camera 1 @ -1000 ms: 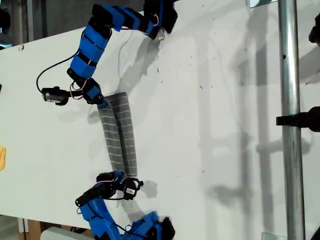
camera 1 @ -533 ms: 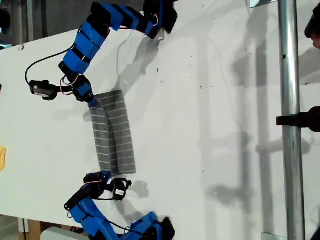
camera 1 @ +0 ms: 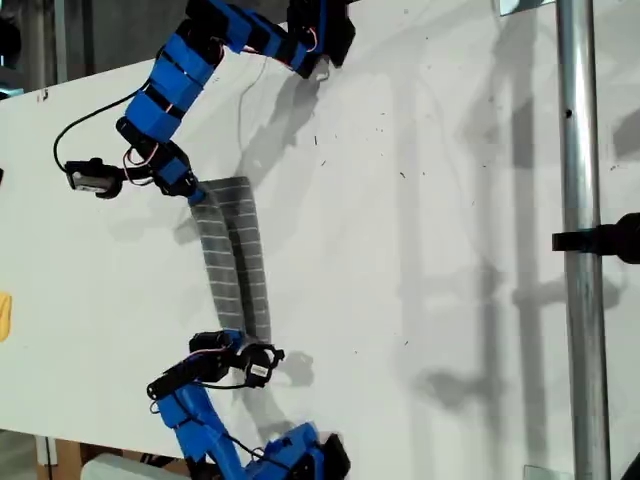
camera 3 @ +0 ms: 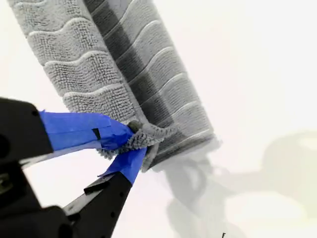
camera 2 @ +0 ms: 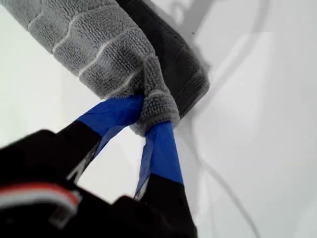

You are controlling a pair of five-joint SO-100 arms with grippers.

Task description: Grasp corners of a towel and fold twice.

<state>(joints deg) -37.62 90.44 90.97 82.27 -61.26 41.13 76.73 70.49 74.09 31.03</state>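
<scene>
The towel (camera 1: 233, 262) hangs folded lengthwise as a narrow strip over the white desk (camera 1: 420, 250), stretched between my first end effector (camera 2: 151, 119) and my second end effector (camera 3: 132, 144), each clenched on a bunched corner (camera 2: 157, 106).

Grey striped towel (camera 1: 233, 258), folded, stretched taut

A white table (camera 1: 420, 250) fills most of the exterior view, dotted with small dark specks. A metal pole (camera 1: 583, 240) runs top to bottom near that view's right side, with a black clamp (camera 1: 605, 239) on it. A yellow object (camera 1: 5, 316) shows at the left edge.
</scene>
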